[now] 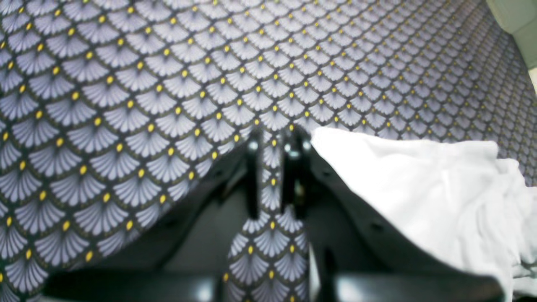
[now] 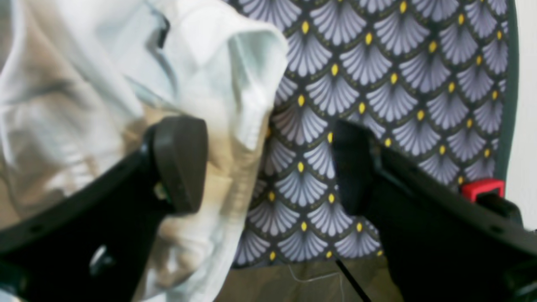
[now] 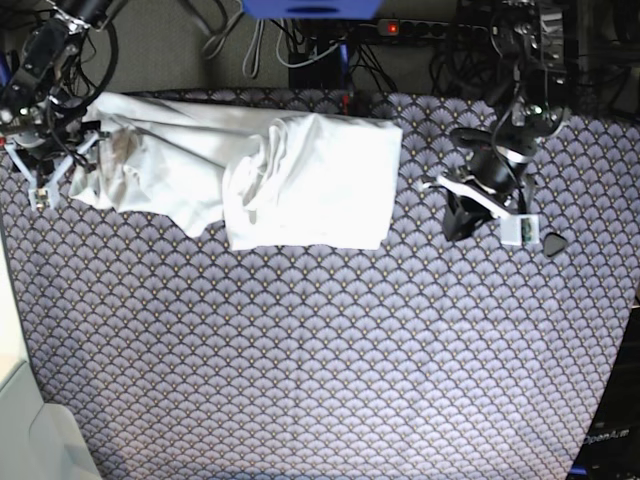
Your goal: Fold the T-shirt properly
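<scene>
The large plain white short-sleeved T-shirt [image 3: 270, 175] of thin wrinkly cloth lies bunched and partly folded along the far side of the counter, on the purple-grey scallop-patterned cloth [image 3: 320, 340]. Its end by the right gripper [image 2: 268, 167] is crumpled, so sleeves and collar are hard to make out. That gripper's jaws stand wide apart, one pad above the cloth. The left gripper [image 1: 272, 142], just beside the shirt's edge, has its jaws nearly together, holding nothing.
</scene>
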`<state>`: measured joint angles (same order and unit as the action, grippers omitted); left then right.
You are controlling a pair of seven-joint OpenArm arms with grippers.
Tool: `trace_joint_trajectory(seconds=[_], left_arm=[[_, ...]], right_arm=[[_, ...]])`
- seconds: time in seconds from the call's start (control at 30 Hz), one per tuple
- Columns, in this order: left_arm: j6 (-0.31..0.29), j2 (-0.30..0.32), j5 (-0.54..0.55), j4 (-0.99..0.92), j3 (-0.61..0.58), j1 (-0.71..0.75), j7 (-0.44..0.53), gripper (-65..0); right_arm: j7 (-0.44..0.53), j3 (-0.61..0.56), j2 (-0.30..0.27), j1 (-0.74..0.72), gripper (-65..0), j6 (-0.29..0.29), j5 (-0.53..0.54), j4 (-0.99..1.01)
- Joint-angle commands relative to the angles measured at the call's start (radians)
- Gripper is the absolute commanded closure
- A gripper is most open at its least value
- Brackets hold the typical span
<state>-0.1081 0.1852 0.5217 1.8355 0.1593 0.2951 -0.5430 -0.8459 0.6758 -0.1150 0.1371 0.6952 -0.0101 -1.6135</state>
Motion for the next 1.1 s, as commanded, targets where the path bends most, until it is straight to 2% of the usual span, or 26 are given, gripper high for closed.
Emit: trace_joint_trajectory(seconds=[0.0,0.3,0.5,0.77,0.83,0.9,1.07], left_arm=[[-0.008,0.006,0.008,0.022,0.003,-0.010,0.022,-5.0],[-0.008,0.006,0.008,0.020,0.003,-0.014,0.022,-5.0],[-0.008,0.006,0.008,0.022,0.003,-0.014,0.022,-5.0],[-0.008,0.006,0.008,0.022,0.003,-0.014,0.022,-5.0],[-0.008,0.006,0.008,0.022,0.003,-0.014,0.022,-5.0],[-0.008,0.006,0.008,0.022,0.003,-0.014,0.022,-5.0],[-0.008,0.006,0.008,0.022,0.003,-0.012,0.022,-5.0]], right_arm=[[0.017,0.005,-0.010,-0.004,-47.4,0.003,0.009,-0.015],[0.017,-0.038,0.056,0.012,-47.4,0.003,0.009,-0.014],[0.017,-0.086,0.057,0.029,-47.0,0.003,0.009,-0.014],[0.017,-0.087,0.064,0.032,-45.6,0.003,0.009,-0.012],[0.017,-0.086,0.073,0.032,-41.7,0.003,0.009,-0.012],[0.017,-0.086,0.073,0.032,-34.8,0.003,0.009,-0.012],[0.017,-0.086,0.090,0.029,-14.0,0.003,0.009,0.071]])
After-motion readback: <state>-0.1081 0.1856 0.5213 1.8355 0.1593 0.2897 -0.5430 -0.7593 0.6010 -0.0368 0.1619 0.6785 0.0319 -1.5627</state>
